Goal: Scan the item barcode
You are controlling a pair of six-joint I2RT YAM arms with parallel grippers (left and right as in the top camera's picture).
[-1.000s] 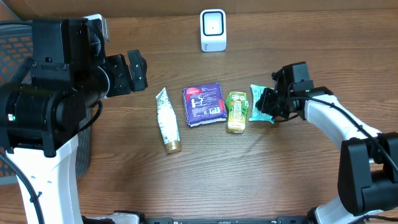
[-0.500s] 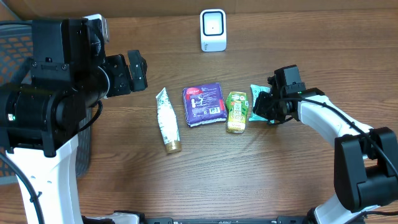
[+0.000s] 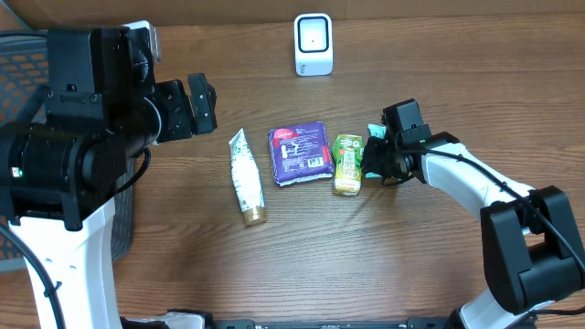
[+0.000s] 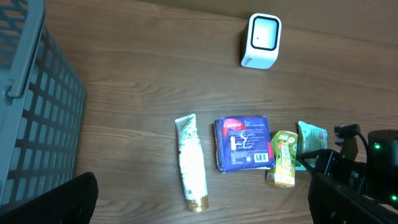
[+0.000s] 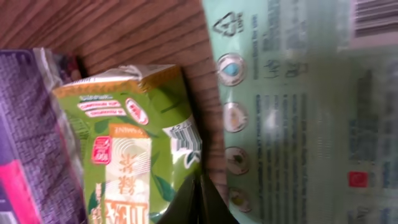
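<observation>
Pouch [image 5: 298,124]: teal, flat on tabletop [image 3: 366,256], at 3 o'clock of carton [image 5: 130,149]. Right gripper [image 5: 198,202], nearer, closed at its edge; we cannot confirm a hold. Scanner [image 3: 313,44] at 11 o'clock. Left gripper [image 4: 205,205] spread wide.

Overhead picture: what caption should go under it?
Right gripper over a teal packet, beside green carton, purple pack and tube.

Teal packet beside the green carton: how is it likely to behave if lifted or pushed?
The teal packet looks flat and thin, so it is probably light and floppy if lifted by an edge. Its smooth printed film may be slippery. Lying flat, it should slide, not roll.
</observation>
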